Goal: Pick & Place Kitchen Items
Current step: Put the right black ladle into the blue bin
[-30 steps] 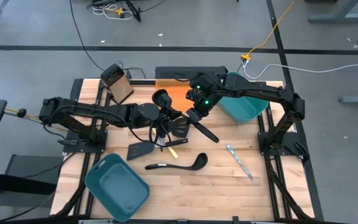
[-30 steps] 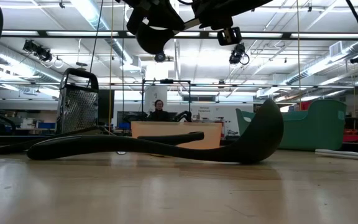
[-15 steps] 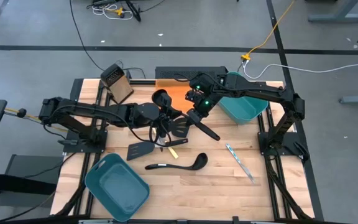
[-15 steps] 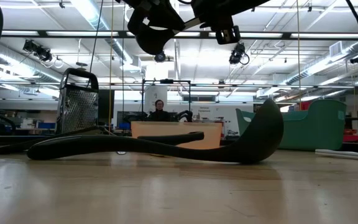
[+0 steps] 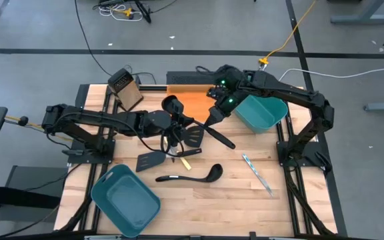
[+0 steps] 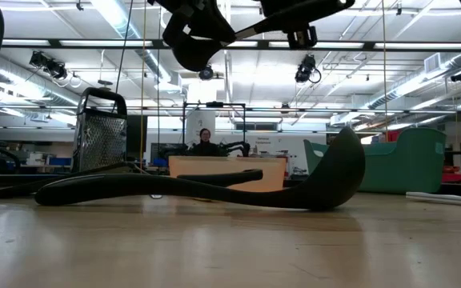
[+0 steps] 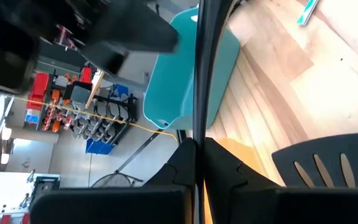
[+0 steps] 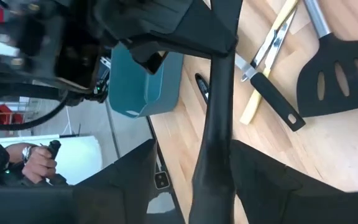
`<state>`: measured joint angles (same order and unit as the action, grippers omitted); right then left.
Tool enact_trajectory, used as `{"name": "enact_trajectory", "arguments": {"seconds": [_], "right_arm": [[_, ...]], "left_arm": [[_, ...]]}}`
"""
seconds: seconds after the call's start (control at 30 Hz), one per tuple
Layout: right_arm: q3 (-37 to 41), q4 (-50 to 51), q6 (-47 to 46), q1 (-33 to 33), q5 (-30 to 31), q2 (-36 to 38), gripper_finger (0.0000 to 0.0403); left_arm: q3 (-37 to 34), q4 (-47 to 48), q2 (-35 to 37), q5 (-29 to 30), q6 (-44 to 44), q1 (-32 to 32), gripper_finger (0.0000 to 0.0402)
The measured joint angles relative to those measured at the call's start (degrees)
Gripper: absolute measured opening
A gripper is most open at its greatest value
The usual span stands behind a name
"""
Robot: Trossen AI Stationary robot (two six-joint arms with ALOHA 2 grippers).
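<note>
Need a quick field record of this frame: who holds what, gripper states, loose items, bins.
held item: black ladle, raised over the table middle
left gripper: shut on the ladle's handle
right gripper: open, fingers either side of the handle's far end, not clamping
loose on table: second ladle, slotted spatula, second spatula, yellow-handled piece, silver cutlery
bins: teal bin at near left, second teal bin at far right
other: orange tray, box grater
</note>
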<state>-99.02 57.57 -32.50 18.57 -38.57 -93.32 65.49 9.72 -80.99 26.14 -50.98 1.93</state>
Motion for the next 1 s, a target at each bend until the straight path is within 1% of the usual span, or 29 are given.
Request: {"name": "enact_trajectory", "arguments": {"seconds": [0.2,0.3,0.5,0.73,0.8,0.93,1.0], "right_arm": [[0.00,0.54,0.10,1.72,0.10,3.14,0.0201],[0.00,0.51,0.31,2.29,0.56,4.63,0.0195],[0.00,0.66,3.19,2.36,7.56,7.18,0.0166],[0.00,0.71,6.10,2.36,11.55,9.91,0.0103],[0.00,0.67,6.60,2.36,12.65,10.98,0.0078],[0.00,0.50,7.55,2.36,12.75,13.05,0.0023],[0.00,0.40,7.97,2.36,12.71,14.01,0.0007]], "left_arm": [[0.03,0.24,0.50,0.24,0.18,0.49,0.0015],[0.09,0.50,0.53,0.24,2.01,0.68,0.0014],[0.07,0.62,1.01,0.19,2.62,1.11,0.0015],[0.20,1.11,1.48,0.35,2.79,1.26,0.0014],[1.12,3.97,1.77,1.20,3.23,1.79,0.0015],[4.11,7.86,2.17,1.54,3.91,2.87,0.0014],[5.37,9.93,2.43,1.52,4.37,3.46,0.0014]]}}
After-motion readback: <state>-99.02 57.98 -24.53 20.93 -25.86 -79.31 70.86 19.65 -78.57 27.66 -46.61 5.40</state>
